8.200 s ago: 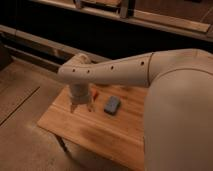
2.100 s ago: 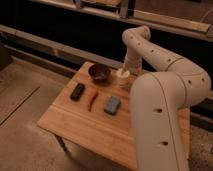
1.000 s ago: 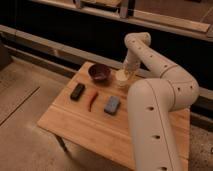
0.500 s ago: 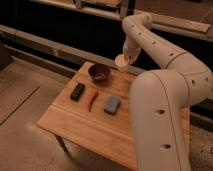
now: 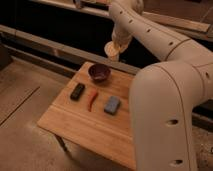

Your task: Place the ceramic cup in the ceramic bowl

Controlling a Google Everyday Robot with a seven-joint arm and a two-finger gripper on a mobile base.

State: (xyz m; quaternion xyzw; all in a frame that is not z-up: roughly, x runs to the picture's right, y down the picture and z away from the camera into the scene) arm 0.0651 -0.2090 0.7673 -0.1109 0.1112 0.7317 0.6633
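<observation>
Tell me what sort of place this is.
Probably a robot test space or workshop: bare concrete floor, a small wooden table, dark rails behind. The gripper holds the ceramic cup above the table's far edge.

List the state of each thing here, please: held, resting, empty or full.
ceramic cup: held in the air, not in the ceramic bowl
gripper: high above the table's far edge, shut on the ceramic cup
ceramic bowl: upright on the table, empty
black block: lying flat
red stick-like object: lying flat
blue-grey block: lying flat
</observation>
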